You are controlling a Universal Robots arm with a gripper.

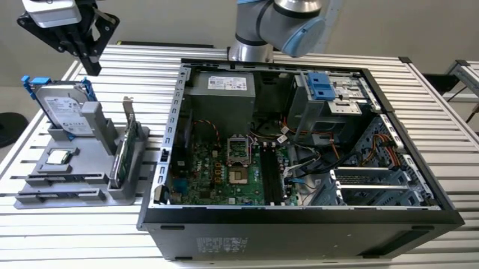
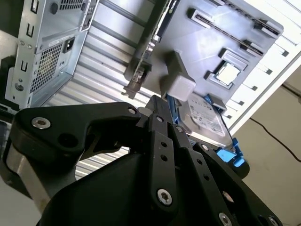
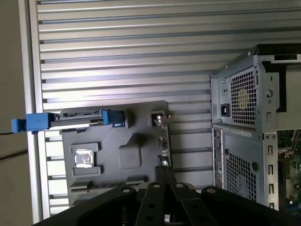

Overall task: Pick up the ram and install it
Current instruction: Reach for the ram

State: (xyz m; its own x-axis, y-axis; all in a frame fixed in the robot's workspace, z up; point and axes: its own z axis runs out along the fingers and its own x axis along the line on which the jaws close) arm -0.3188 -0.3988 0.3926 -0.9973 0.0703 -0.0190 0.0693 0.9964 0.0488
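Observation:
My gripper (image 1: 93, 68) hangs high over the table's far corner on the exterior view's left, above the hard drive. Its black fingers (image 2: 159, 109) are pressed together with nothing between them, so it is shut and empty. Below it lies a grey holder (image 1: 127, 193). A thin dark strip (image 2: 220, 29) sits edge-on in one of the holder's long slots and looks like the ram, though I cannot be sure. The open computer case (image 1: 299, 218) lies on the exterior view's right, its black motherboard slots (image 1: 271, 175) bare. In the first wrist view the gripper (image 3: 164, 173) is over the holder (image 3: 136, 117).
The holder also carries a silver hard drive (image 1: 66, 112) in a blue bracket, a square processor (image 1: 60, 157) and a tall green card (image 1: 124, 150) with a metal bracket. The arm's base (image 1: 250, 50) stands behind the case. The table is ribbed metal (image 1: 75, 235).

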